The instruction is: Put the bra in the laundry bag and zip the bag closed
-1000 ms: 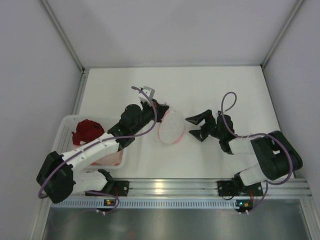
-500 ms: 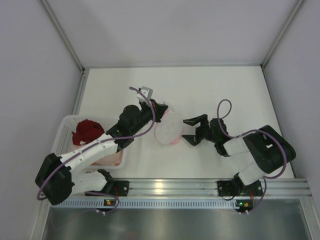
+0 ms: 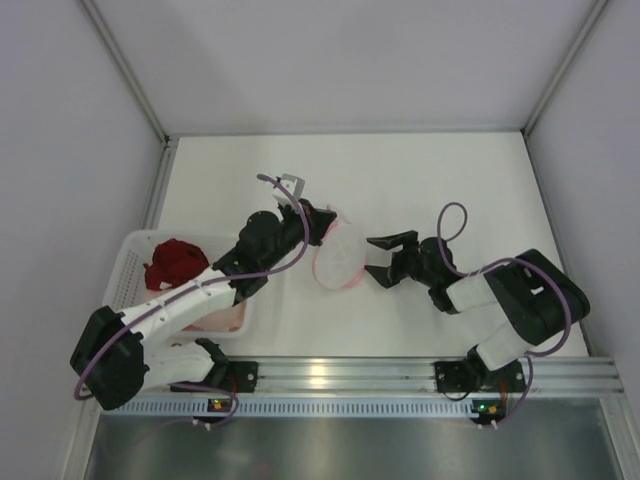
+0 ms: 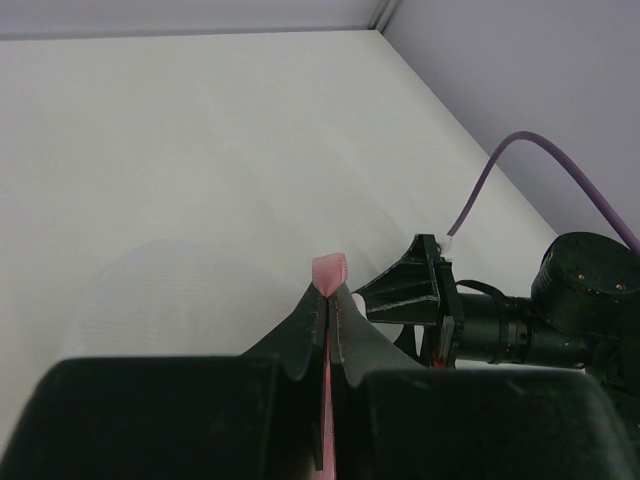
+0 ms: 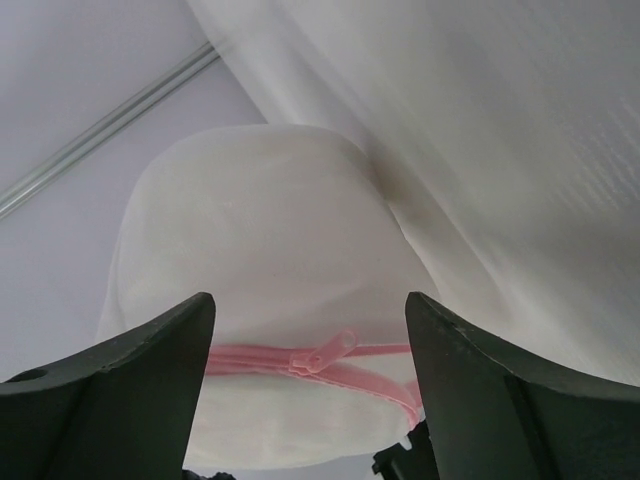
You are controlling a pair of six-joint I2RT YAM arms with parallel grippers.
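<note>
At the table's (image 3: 430, 180) middle, our left gripper (image 4: 328, 297) pinches the laundry bag (image 3: 340, 258) rim; our right gripper (image 3: 373, 257), wide and empty, has reached the zip pull (image 5: 328, 352): zipping next.

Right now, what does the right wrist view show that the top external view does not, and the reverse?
Only the right wrist view: the pink zip pull on the rim of the laundry bag, close up, between the fingers of the open right gripper. Only the top external view: the white basket holding a dark red garment, and the left gripper at the bag's edge. Both: the bag, with the right gripper facing it.
</note>
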